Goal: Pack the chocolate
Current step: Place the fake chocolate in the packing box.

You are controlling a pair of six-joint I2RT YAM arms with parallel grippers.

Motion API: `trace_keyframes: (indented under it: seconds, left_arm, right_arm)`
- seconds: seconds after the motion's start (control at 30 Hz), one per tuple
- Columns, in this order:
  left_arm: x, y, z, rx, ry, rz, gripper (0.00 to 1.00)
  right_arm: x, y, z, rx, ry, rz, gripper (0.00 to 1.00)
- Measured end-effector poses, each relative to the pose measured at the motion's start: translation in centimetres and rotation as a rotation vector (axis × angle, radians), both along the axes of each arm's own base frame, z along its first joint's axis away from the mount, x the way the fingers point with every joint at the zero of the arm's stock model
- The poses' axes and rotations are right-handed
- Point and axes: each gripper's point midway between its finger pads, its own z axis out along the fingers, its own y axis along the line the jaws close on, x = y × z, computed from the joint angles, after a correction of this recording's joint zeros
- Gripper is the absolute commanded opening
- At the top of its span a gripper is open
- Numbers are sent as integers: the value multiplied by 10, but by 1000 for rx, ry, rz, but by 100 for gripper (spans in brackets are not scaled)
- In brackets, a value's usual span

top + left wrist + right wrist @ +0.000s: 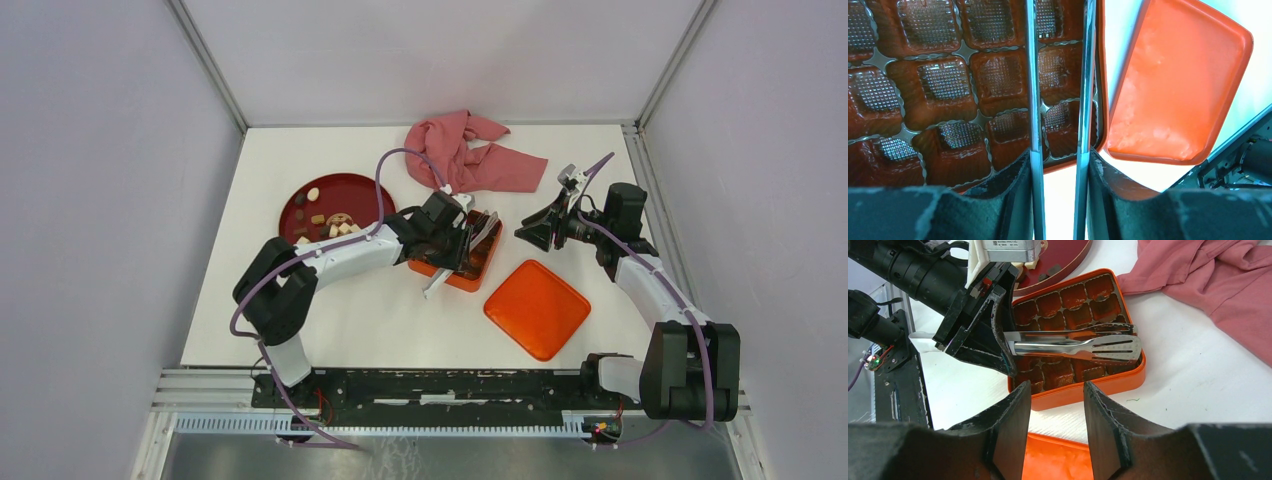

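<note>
The chocolate (pixel 322 222) lies as small brown and cream pieces on the round dark-red plate (pixel 352 192), left of the tin. My left gripper (pixel 452 240) is shut on a pair of metal tongs (pixel 1078 342) and holds them low over the orange gridded tin (pixel 1088 385). The two tong arms (pixel 1031 75) run up between my fingers, a gap between them with no piece showing in it. The compartments (pixel 948 80) below look empty. My right gripper (pixel 1055 385) hangs open and empty just right of the tin.
The tin's orange lid (pixel 537 308) lies flat near the front right, in front of my right gripper. A crumpled pink cloth (pixel 470 150) sits at the back behind the tin. White walls and metal rails close in the table.
</note>
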Motion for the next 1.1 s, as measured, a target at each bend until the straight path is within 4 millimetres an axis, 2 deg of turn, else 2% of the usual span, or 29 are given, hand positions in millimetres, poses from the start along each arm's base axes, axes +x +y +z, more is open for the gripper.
trace_keyframes:
  seconds: [0.73,1.1]
  left_arm:
    - [0,3,-1,17,0,8,44]
    - [2,1,2,10,-7,8,42]
  right_arm:
    - [0,0,0,0,0,0,49]
    - [0,0,0,0,0,0,49]
